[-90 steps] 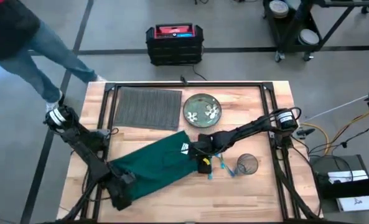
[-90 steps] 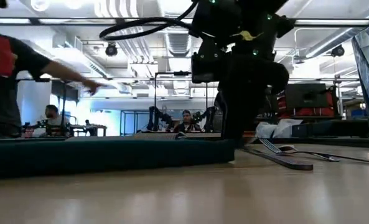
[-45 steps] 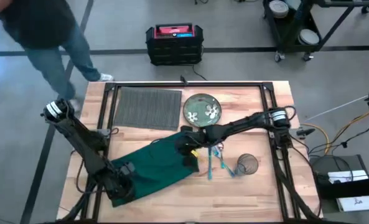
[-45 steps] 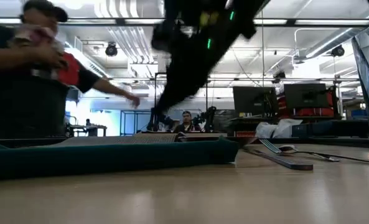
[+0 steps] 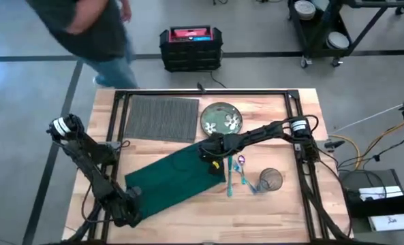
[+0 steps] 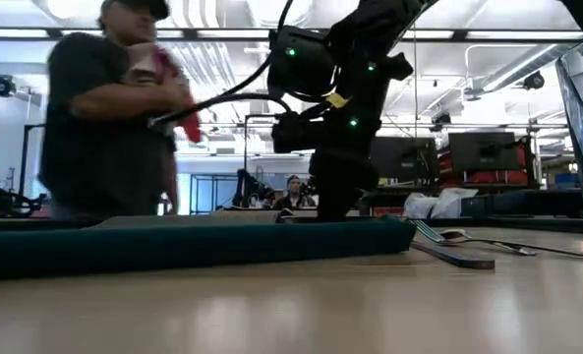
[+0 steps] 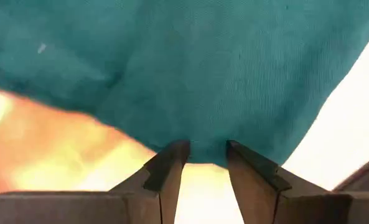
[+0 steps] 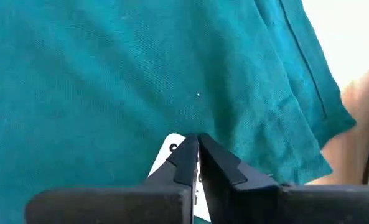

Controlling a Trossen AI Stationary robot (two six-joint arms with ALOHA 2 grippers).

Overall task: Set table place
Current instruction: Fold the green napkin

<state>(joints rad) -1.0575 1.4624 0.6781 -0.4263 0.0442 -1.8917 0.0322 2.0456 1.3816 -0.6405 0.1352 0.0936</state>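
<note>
The dark green napkin (image 5: 174,180) lies flat and slantwise on the table (image 5: 283,211), near of the grey ribbed placemat (image 5: 162,118). My right gripper (image 5: 212,150) is shut at the napkin's far right corner, by its white tag (image 8: 165,155). My left gripper (image 7: 206,152) stands open at the napkin's near left edge (image 5: 135,204). Its fingertips just reach the hem, and I cannot tell whether they touch it. My right gripper comes down from above onto the napkin's far right corner, right at the tag (image 8: 172,144). Its shut fingertips (image 8: 187,152) cover the point of contact, so how many layers they have cannot be told. The cloth around them lies flat on the table.
A green plate with white flowers (image 5: 221,118) sits to the right of the placemat. Cutlery (image 5: 234,173) and a wire cup (image 5: 271,180) lie to the right of the napkin. A person (image 6: 114,128) stands beyond the table's far left corner.
My right gripper has gone toward the table's left edge, then back toward the right edge, staying on the napkin. The napkin's right end has slid toward the table's right and lies spread wider. My left gripper has drawn back a little toward the near edge. The person has walked along the far side.
</note>
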